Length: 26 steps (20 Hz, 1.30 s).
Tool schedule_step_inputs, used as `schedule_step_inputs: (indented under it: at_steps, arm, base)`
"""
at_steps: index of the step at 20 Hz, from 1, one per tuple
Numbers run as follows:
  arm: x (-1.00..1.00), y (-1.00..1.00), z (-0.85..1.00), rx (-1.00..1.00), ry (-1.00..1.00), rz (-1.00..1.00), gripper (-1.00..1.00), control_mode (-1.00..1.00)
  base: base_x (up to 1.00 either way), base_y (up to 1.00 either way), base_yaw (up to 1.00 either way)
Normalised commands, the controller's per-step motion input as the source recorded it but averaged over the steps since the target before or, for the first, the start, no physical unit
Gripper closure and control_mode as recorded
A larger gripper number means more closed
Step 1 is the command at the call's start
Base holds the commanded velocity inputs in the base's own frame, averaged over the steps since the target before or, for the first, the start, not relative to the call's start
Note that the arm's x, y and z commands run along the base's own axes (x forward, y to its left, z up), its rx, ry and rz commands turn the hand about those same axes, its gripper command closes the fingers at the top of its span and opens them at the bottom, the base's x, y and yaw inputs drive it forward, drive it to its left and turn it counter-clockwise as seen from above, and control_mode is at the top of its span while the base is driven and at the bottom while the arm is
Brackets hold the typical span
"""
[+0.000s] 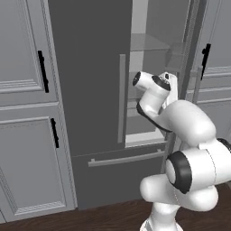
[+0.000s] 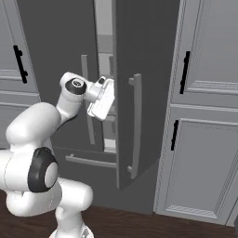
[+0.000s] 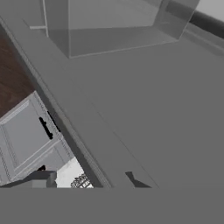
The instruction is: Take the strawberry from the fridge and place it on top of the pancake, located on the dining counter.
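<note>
Evidently the pincer (image 2: 100, 104), jaws open, reaches into the open fridge (image 1: 90, 90). From the right, its door (image 2: 139, 83) stands ajar; the hand view adds a glass shelf (image 3: 113, 26) and wood floor (image 3: 13, 83).

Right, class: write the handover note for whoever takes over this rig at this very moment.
Gripper: jaws open, at the fridge opening, mid-shelf height. It does not hold the strawberry.
Fridge: right-hand door open, left one closed.
Done: door opened, arm reaching in.
Left: grasp the strawberry, bring it out, drive to the dining counter, set it on the pancake.
</note>
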Motion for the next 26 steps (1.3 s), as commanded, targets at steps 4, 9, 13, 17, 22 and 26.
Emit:
schedule_step_inputs:
  at_steps: [4, 9, 13, 17, 22, 26]
  arm:
    - [0.00, -0.86, -0.26, -0.10, 0.07, -0.09, -1.00, -1.00]
    - [-0.05, -0.98, -0.23, -0.09, 0.11, -0.11, -1.00, -1.00]
    - [-0.08, -1.00, -0.13, -0.10, 0.12, -0.10, -1.00, -1.00]
    - [-0.03, -0.65, 0.00, -0.13, 0.19, -0.05, -1.00, -1.00]
    - [0.00, 0.68, 0.10, -0.03, 0.16, 0.11, -1.00, -1.00]
    - [0.12, 0.96, 0.20, 0.14, 0.00, 0.08, -1.00, -1.00]
  base:
    - [0.00, 0.00, 0.00]
    - [0.00, 0.00, 0.00]
    - [0.00, 0.00, 0.00]
    - [0.00, 0.00, 0.00]
    - [0.00, 0.00, 0.00]
    - [0.00, 0.00, 0.00]
